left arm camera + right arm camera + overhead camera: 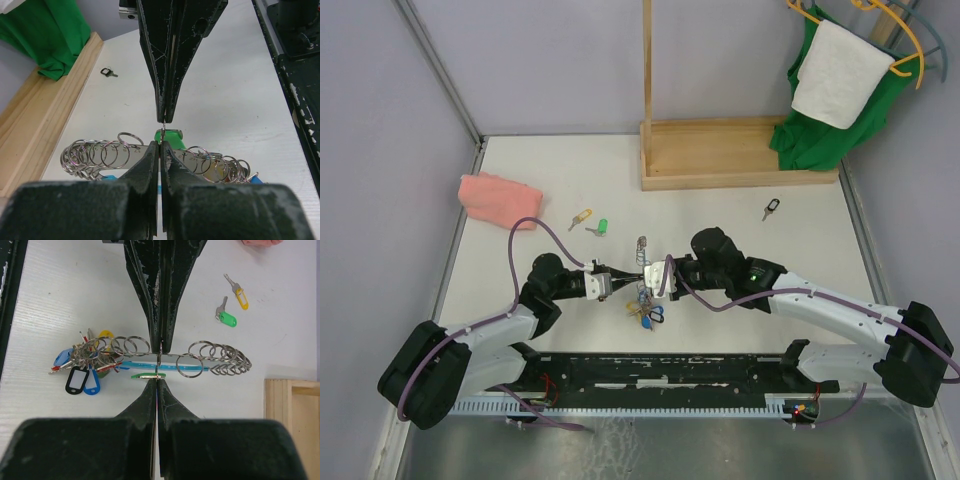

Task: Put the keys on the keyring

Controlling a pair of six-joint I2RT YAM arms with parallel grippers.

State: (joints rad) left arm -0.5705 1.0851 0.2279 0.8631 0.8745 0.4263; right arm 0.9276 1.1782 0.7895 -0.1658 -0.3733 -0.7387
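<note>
Top external: left gripper (623,284) and right gripper (651,281) tip to tip mid-table, both clamped shut on keyring (641,248) wire. Farther off, loose: yellow key (581,216), green key (600,227) left; black key (772,209) right.

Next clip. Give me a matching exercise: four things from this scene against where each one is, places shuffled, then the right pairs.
Things:
1. pink cloth
2. green-tagged key
3. black-tagged key
4. white towel

Places:
A. hung on a hanger, top right
B. alone on the right side of the table
C. next to the yellow-tagged key
D. far left of the table

Pairs: 1-D; 2-C; 3-B; 4-A
</note>
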